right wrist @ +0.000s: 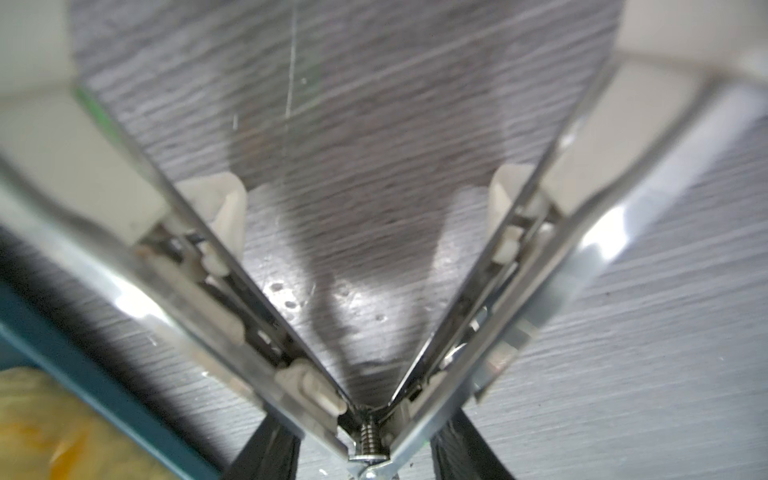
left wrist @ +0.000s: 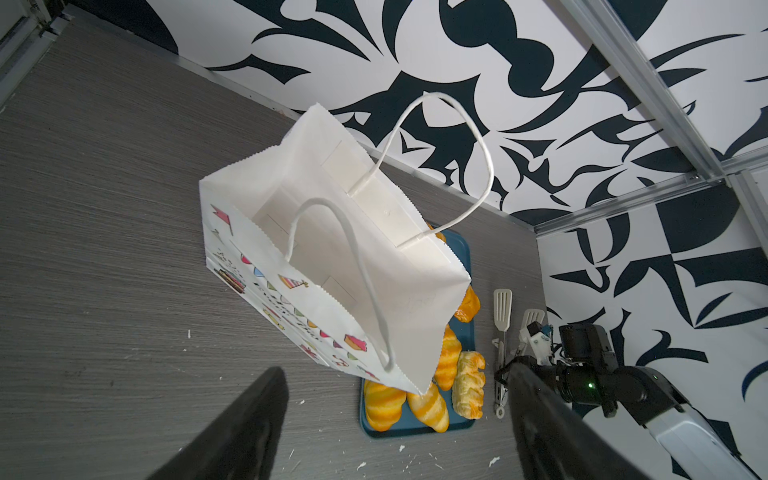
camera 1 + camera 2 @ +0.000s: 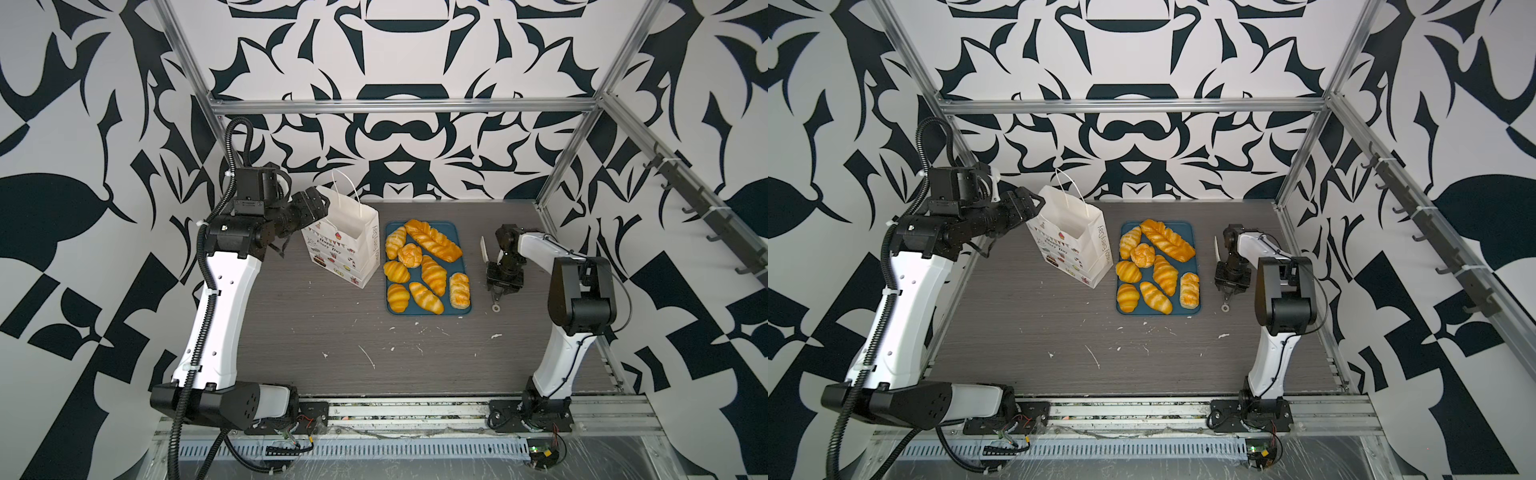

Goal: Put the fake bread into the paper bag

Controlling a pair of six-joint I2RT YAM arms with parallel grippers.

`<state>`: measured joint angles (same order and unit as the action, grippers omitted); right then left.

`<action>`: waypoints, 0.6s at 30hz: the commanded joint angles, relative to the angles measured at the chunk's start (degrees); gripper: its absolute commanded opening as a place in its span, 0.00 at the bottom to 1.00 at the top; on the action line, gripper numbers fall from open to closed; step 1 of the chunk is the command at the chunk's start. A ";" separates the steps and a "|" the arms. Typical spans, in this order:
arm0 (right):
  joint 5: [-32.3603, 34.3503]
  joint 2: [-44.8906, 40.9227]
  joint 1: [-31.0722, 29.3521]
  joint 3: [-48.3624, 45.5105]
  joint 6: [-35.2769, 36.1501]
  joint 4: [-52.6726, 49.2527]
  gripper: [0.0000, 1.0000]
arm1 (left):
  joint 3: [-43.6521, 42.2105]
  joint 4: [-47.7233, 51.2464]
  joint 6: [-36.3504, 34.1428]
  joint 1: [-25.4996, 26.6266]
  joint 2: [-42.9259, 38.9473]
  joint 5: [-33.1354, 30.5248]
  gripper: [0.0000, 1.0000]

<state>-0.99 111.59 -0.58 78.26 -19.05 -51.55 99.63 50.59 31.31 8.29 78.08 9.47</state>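
Paper bag [image 3: 345,245] stands upright, mouth open, centre-left in both top views, just left of the blue tray [image 3: 449,230] holding all eight fake bread [image 3: 434,274] pieces. Left gripper [image 3: 321,205], jaws wide apart, hovers by its rim. Right gripper [image 3: 496,297] straddles tongs [image 2: 503,316]; grip unclear.

- Bag [image 2: 332,232] covers most of the tray [image 2: 459,253] and bread [image 2: 384,405] in the left wrist view.
- Tongs [image 1: 187,291] are blurred, their tips cut off (right wrist view).
- Left fingers [image 2: 249,424] run off the edge.
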 commanded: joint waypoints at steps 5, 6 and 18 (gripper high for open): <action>1.52 -2.87 0.05 0.04 -0.23 -0.34 0.47 | 1.46 1.66 0.50 0.32 -0.57 0.71 0.86; 1.52 -3.28 0.11 -0.03 -0.26 -0.27 0.47 | 1.44 1.63 0.51 0.37 -0.58 0.72 0.82; 1.51 -1.01 0.12 0.06 -0.82 0.05 0.66 | 1.72 1.51 0.15 0.36 -0.45 0.68 0.82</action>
<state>-0.34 111.04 -0.58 77.76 -19.46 -51.24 99.63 50.63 31.53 8.56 78.08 9.91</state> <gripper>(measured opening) 0.656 0.820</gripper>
